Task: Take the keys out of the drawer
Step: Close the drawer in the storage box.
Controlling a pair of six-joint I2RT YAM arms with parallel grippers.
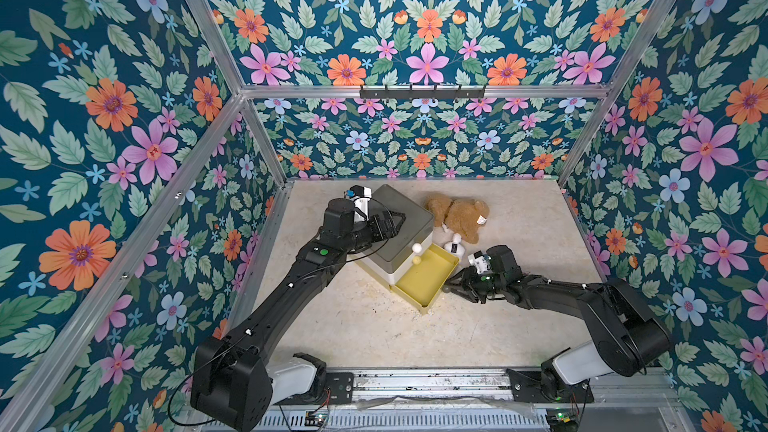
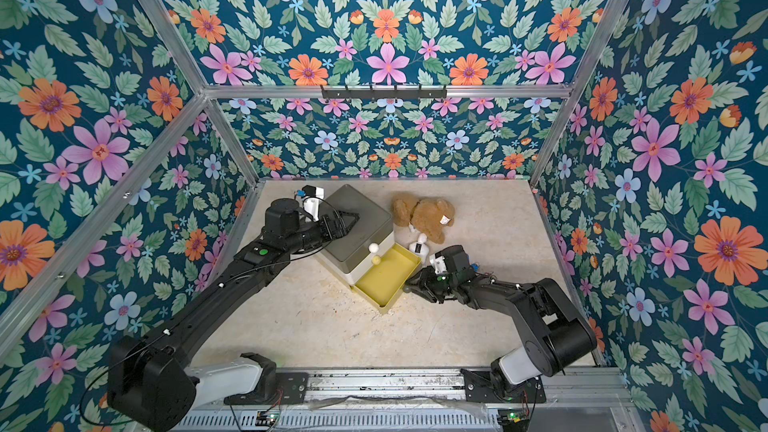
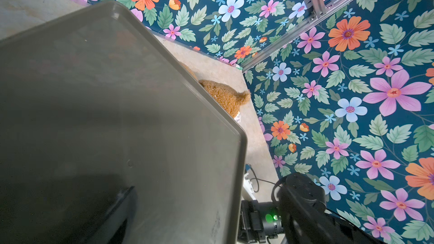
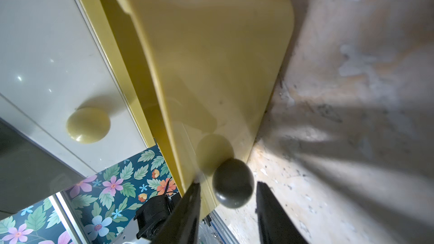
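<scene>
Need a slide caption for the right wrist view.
Right gripper, jaws open, straddles the knob of the pulled-out yellow drawer; no keys visible.

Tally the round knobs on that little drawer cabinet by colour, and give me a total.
White knob: 1
Yellow knob: 1
Dark knob: 1
Total: 3

The yellow drawer [image 1: 424, 280] stands pulled out, lowest in the white cabinet [image 4: 47, 43], dark knob [image 4: 232, 181] on front.
</scene>
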